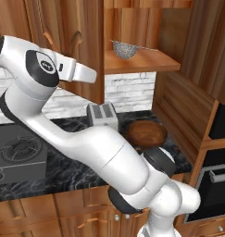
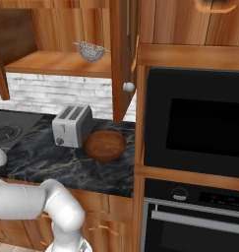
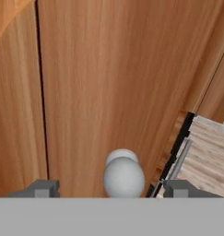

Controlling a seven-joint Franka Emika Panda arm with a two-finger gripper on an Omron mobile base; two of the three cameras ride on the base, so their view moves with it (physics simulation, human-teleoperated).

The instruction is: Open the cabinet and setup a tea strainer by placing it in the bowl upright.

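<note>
The cabinet point(image 1: 141, 62) stands with both doors swung out. On its wooden shelf point(image 2: 62, 64) rests the tea strainer point(image 1: 125, 48) point(image 2: 91, 50), a small silver mesh basket. Below it, the dark wooden bowl point(image 1: 146, 132) point(image 2: 104, 145) sits on the counter next to the toaster. In the hand view my gripper point(image 3: 111, 189) is open. Its fingertips point(image 3: 39, 189) stand wide on either side of a round silver knob point(image 3: 124, 177) on a door panel and do not touch it. In the left base view my hand point(image 1: 84, 73) is up at the left door point(image 1: 81, 41).
A silver toaster point(image 1: 102, 115) point(image 2: 72, 125) stands left of the bowl on the dark marble counter point(image 2: 67, 167). A stove point(image 1: 16, 152) lies at the left. A black wall oven point(image 2: 194, 118) fills the right side. The right door point(image 2: 122, 59) juts out edge-on with its knob point(image 2: 128, 87).
</note>
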